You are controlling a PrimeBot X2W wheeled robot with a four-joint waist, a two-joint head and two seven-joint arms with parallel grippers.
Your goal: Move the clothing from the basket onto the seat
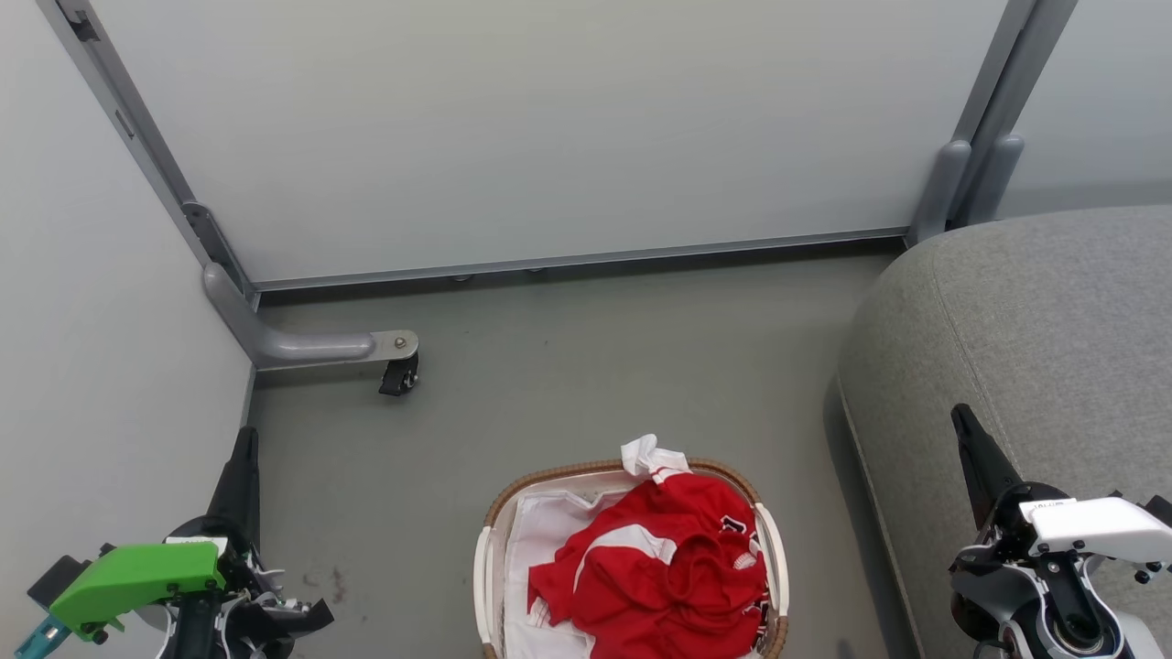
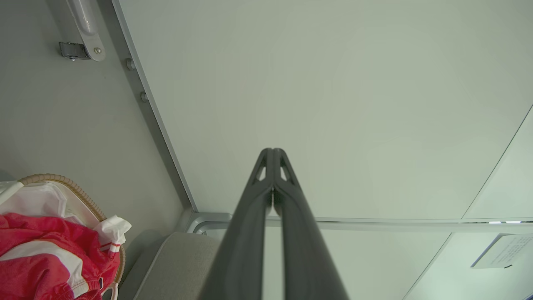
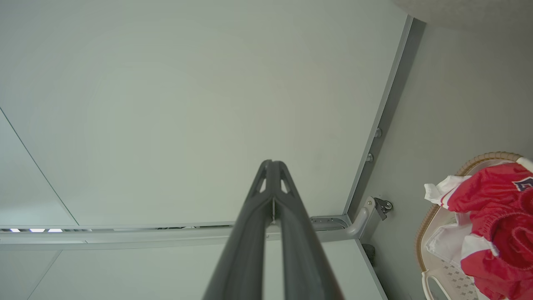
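Clothing (image 1: 664, 567), red with white trim: all heaped in basket (image 1: 549, 476) on floor, none on seat (image 1: 1053, 311) alongside; left gripper (image 1: 245, 437) and right gripper (image 1: 960, 418) fingers together, empty, well apart from load; transfer judged unstarted.

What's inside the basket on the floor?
Inside the basket lies a heap of red clothing with white stripes, on top of a white liner. Anything under the heap, and the basket's bottom, is covered, so I cannot tell.
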